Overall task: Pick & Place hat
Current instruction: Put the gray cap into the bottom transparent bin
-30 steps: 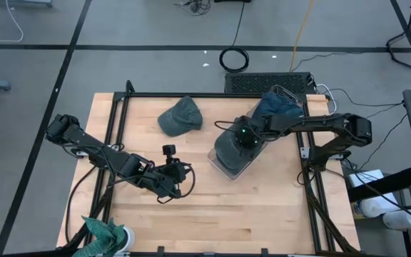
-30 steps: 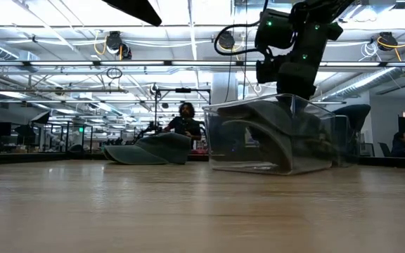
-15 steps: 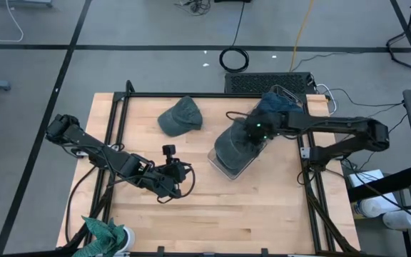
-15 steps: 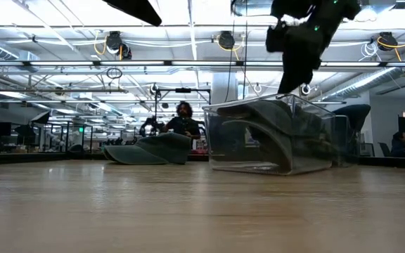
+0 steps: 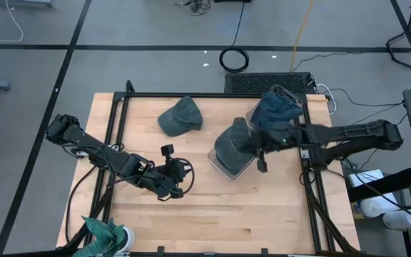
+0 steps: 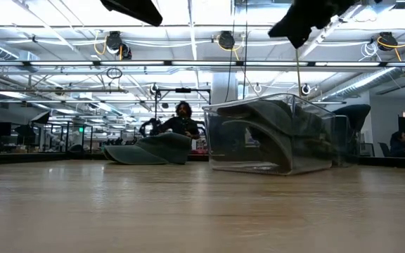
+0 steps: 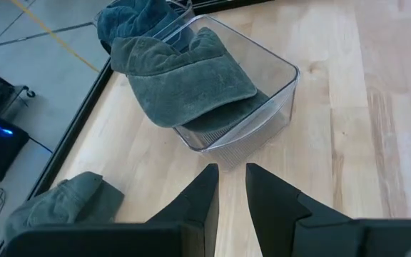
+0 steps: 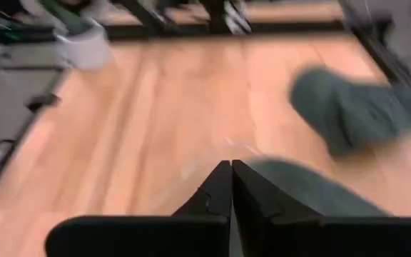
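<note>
On the counter (image 5: 212, 207) I see a clear plastic bin (image 5: 228, 163) toward the right side, with a grey-green hat (image 5: 232, 143) draped over it, partly inside and partly over the rim. My left wrist camera shows that hat (image 7: 184, 82) lying across the bin (image 7: 262, 118) with its brim spilling over one edge. A second hat (image 5: 180, 116) of the same colour lies flat on the wood toward the far edge, apart from the bin; in the low view it (image 6: 150, 150) sits to the left of the bin (image 6: 276, 137). A blue hat (image 5: 277, 111) rests in a second clear plastic bin at the far right corner.

My right hand (image 5: 261, 163) hangs above the bin's right edge, fingers pressed together with nothing between them; its own camera shows the two tips meeting (image 8: 231, 187). My left hand (image 5: 184, 182) waits high over the near-left part of the counter, fingers (image 7: 202, 203) a narrow gap apart and empty, pointing toward the bin.
</note>
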Controlling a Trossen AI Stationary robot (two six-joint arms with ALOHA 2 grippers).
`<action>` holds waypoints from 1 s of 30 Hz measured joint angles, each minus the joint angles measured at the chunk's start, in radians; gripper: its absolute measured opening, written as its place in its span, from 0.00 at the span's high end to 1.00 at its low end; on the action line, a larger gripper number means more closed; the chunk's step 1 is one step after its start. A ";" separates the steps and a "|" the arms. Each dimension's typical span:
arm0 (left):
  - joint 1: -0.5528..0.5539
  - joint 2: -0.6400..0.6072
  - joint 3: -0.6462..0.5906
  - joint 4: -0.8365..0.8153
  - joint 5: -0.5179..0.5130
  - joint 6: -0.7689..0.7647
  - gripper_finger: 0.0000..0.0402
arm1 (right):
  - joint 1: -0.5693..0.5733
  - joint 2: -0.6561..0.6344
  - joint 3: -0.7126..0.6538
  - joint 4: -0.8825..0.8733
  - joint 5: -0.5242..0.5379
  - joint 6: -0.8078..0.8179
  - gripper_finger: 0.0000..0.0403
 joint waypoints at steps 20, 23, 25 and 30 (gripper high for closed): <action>0.071 0.000 0.000 0.088 -0.002 0.085 0.80 | 0.163 -0.450 -0.287 0.264 0.083 -0.149 1.00; 0.079 0.000 0.000 0.112 -0.001 0.090 0.80 | 0.167 -0.517 -0.287 0.261 0.079 -0.150 1.00; 0.088 0.000 0.000 0.108 -0.005 0.086 0.80 | 0.167 -0.551 -0.287 0.262 0.080 -0.158 1.00; 0.187 -0.009 0.001 0.036 0.005 -0.140 0.77 | 0.167 -0.578 -0.287 0.262 0.079 -0.175 1.00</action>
